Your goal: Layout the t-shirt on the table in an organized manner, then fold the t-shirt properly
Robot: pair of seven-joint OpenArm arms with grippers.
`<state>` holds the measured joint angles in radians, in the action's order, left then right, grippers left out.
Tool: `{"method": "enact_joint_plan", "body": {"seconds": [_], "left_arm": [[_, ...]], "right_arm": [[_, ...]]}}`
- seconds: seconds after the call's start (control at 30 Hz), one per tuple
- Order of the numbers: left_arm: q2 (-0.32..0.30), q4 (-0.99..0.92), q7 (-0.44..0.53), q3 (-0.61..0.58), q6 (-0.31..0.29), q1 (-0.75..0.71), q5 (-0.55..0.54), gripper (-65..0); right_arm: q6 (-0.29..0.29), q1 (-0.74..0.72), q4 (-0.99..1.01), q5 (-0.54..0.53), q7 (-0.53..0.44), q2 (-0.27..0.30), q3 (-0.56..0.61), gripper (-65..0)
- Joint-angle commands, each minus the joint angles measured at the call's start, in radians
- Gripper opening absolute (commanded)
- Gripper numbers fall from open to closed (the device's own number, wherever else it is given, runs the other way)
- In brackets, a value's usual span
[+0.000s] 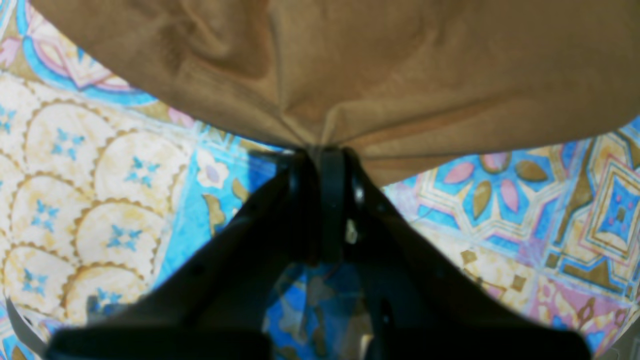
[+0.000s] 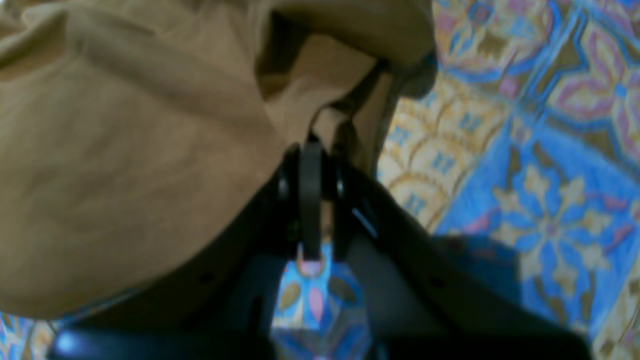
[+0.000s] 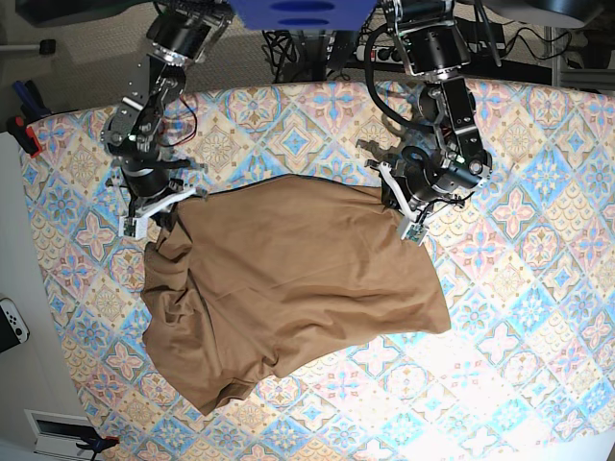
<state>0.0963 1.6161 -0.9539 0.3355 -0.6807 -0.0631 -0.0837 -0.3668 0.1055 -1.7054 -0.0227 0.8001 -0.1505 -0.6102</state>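
Base view shows the t-shirt, plain tan-brown cloth, spread over the middle of the table, rumpled along its left side and toward the lower-left corner, smoother across the centre and right. Its top edge runs between the 2 arms, with a thin dark line showing along that edge.

At the shirt's upper-right corner sits the left tool. From the left wrist camera, its jaws are pressed together on a pinch of the cloth's edge, and creases fan out from that pinch into the fabric above. The patterned table covering lies bare on both sides of the black fingers.

At the shirt's upper-left corner sits the right tool. From the right wrist camera, its jaws are also closed, clamped on a bunched fold of the cloth just above the fingertips; the fabric hangs in loose folds to the left, and blue and cream tile pattern fills the right.

Off the table's left edge, a white object lies on the floor.
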Motion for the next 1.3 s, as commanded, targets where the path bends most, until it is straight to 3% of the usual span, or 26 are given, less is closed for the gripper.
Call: {"method": "enact_joint_plan", "body": {"seconds": [0.0, 0.17, 0.43, 0.57, 0.7, 0.8, 1.03, 1.27], "left_arm": [[0.007, 0.008, -0.026, -0.009, -0.017, -0.002, -0.023, -65.0], [-0.042, 0.125, -0.150, 0.053, -0.017, -0.002, -0.057, -65.0], [-0.203, 0.280, -0.368, 0.242, -0.017, 0.022, -0.313, -65.0], [-0.246, 0.277, -0.442, 0.330, -0.017, 0.064, -0.367, -65.0], [-0.270, 0.275, -0.442, 0.336, -0.017, 0.141, -0.299, -65.0], [-0.272, 0.252, -0.442, 0.334, -0.017, 0.227, -0.201, -65.0], [-0.280, -0.129, -0.442, 0.276, -0.017, 0.464, 0.006, -65.0], [-0.272, -0.280, -0.405, 0.219, -0.017, 0.561, 0.104, -65.0]], "right_arm": [[-0.004, -0.014, -0.017, -0.015, -0.026, 0.004, 0.002, -65.0], [-0.005, -0.014, -0.025, -0.015, -0.026, 0.004, 0.002, -65.0], [-0.005, -0.013, -0.025, -0.018, -0.029, 0.004, -0.001, -65.0], [-0.005, -0.019, -0.025, -0.019, -0.028, 0.004, -0.003, -65.0], [-0.005, -0.023, -0.015, -0.019, -0.012, 0.004, -0.003, -65.0], [-0.005, -0.023, 0.017, -0.018, 0.069, 0.004, -0.004, -65.0], [-0.005, -0.200, 0.129, -0.016, 0.117, 0.004, -0.007, -65.0], [-0.004, -0.220, 0.133, -0.015, 0.117, 0.005, -0.003, -65.0]]}}
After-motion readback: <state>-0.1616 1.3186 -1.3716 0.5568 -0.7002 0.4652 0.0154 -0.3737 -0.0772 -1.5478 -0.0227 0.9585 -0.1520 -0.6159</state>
